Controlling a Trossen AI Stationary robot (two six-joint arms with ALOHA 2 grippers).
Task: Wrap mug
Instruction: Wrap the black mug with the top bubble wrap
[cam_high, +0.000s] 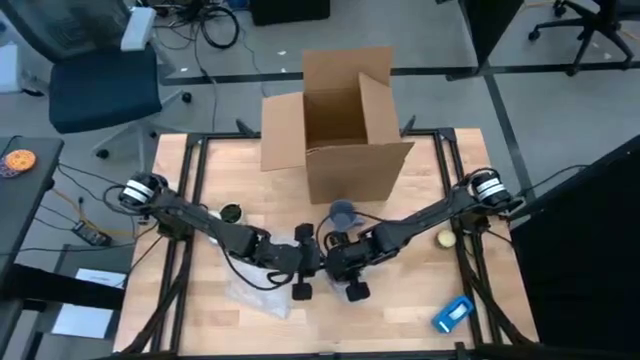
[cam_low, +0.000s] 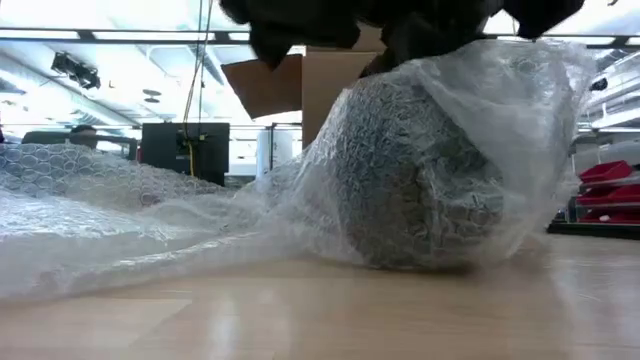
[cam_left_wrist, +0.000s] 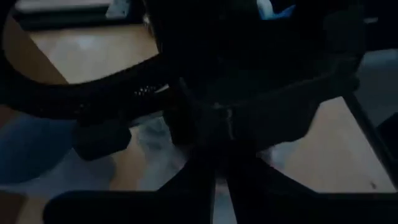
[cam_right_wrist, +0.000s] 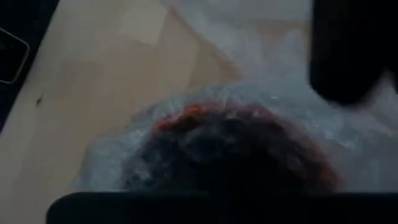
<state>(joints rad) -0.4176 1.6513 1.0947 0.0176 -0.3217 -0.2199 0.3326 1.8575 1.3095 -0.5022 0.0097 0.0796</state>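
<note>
High view: both arms reach inward and meet at the middle of the table (cam_high: 420, 310). The left gripper (cam_high: 302, 262) and the right gripper (cam_high: 345, 262) sit almost touching, directly over the work, which suggests each is tending one side of the bundle. The bubble wrap (cam_high: 255, 292) trails away under the left arm. An open cardboard box (cam_high: 335, 130) stands at the far edge, probably the destination once wrapping is done. A small white pot with dark contents (cam_high: 231, 213), a yellow ball (cam_high: 444, 238) and a blue object (cam_high: 452, 313) lie apart from the work.

Low view: the mug (cam_low: 420, 190) lies on the tabletop, already shrouded in the wrap, whose loose sheet spreads away flat across the wood. Dark gripper parts press down from above, evidently pinning the film against the mug so it does not spring open. Which arm each part belongs to is not clear.

Left wrist view: almost wholly dark; whether its fingers are spread or closed I cannot tell.

Right wrist view: the wrapped mug (cam_right_wrist: 236, 149) lies immediately below, a reddish rim showing through the film. This gripper's finger state is likewise undetermined.
</note>
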